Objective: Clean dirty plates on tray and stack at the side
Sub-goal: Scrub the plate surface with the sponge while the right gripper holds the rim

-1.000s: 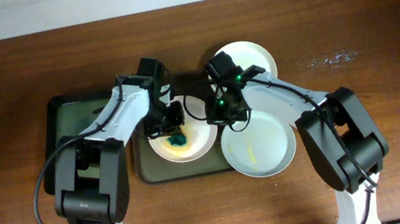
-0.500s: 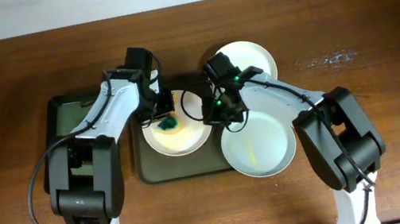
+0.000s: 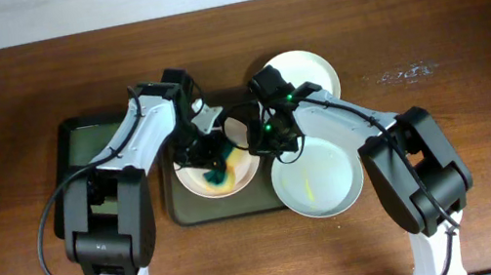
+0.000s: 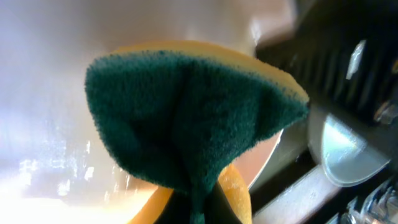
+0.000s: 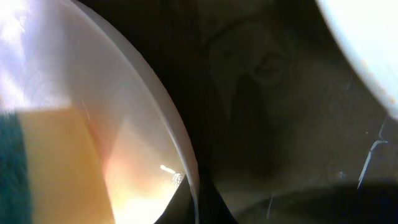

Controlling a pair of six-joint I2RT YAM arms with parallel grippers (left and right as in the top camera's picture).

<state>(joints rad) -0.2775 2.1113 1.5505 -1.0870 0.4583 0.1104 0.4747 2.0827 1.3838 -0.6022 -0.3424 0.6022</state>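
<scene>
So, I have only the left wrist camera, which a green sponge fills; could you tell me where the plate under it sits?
Observer: Overhead, the sponge rests on the dirty plate, which lies in the tray.
Operator: Thank you. Is the other arm doing anything?
Observer: The right gripper is at that plate's right rim. Its wrist camera shows the rim running between its fingertips, so it seems to be holding it.
Operator: And the other plates?
Observer: Two more: the far plate by the tray's far right corner, and the near plate, yellow-streaked, by its near right corner.
</scene>
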